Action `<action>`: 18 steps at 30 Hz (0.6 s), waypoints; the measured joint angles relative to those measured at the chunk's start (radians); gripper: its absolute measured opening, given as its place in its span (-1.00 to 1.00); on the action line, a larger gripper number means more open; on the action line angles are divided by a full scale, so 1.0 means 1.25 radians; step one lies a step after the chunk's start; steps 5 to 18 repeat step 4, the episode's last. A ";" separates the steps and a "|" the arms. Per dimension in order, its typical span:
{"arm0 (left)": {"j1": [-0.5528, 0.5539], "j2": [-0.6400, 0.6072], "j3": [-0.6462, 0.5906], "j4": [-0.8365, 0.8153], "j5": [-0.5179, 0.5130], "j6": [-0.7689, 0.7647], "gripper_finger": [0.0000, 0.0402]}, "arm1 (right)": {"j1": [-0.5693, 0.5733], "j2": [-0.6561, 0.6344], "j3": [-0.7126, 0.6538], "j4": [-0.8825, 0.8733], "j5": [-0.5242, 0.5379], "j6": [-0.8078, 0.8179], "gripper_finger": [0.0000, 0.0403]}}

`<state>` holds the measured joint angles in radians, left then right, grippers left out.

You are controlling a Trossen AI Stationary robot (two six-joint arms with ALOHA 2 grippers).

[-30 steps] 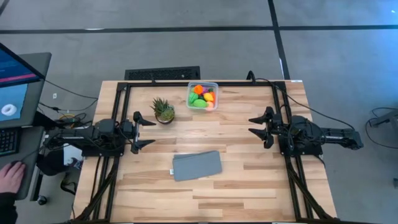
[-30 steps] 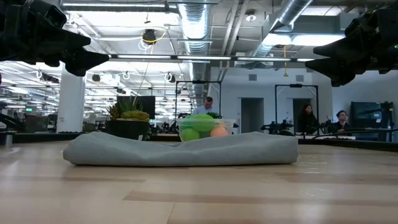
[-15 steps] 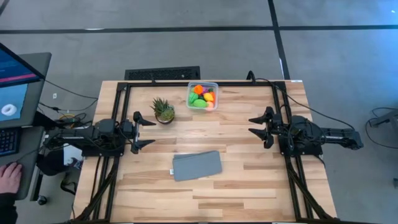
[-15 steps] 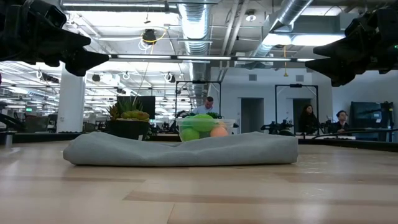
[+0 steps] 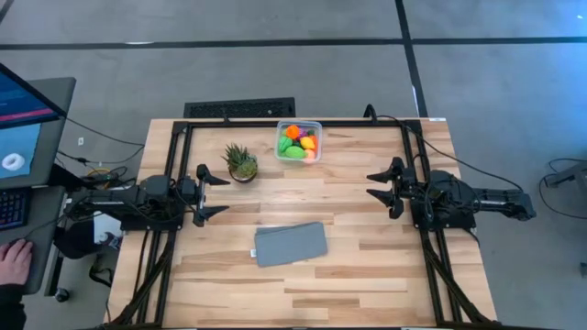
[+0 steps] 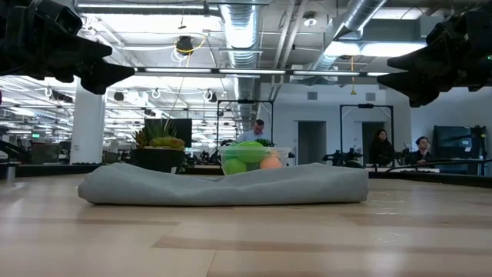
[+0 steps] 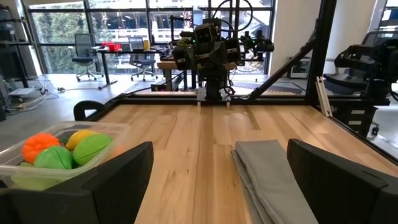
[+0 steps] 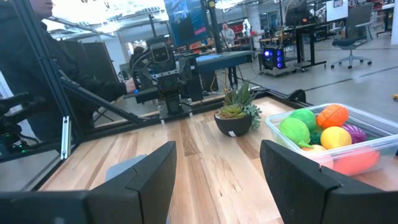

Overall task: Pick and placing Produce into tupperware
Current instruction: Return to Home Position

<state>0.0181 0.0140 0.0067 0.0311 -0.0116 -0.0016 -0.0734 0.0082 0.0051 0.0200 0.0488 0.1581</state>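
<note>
High view | left gripper (image 5: 215, 194) fingers apart, empty | right gripper (image 5: 371, 185) fingers apart, empty | tub (image 5: 318, 137) holding produce (image 5: 294, 152) lies diagonally ahead of both, slightly nearer right gripper

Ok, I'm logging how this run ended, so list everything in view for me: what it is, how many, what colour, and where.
tupperware: one, clear, middle of the table's far edge.
produce: about six pieces show, green, orange, yellow, purple and pinkish, all inside the tupperware.
potted plant: one, green in a dark pot, just left of the tupperware.
cloth: one, grey, lying flat mid-table.
table: one, light wood.
monitor: one, blue screen, off the table's left side.
person's hand: one, below the monitor.
left gripper: open, empty, at the table's left side.
right gripper: open, empty, at the table's right side.
</note>
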 joint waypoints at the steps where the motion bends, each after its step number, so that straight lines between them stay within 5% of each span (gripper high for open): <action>1: 0.000 0.000 0.000 0.000 0.000 -0.003 0.79 | 0.000 0.000 0.000 0.000 0.000 0.000 0.27; 18: 0.000 0.000 0.000 0.000 0.000 -0.003 0.79 | 0.000 0.000 0.000 0.000 0.000 0.000 0.27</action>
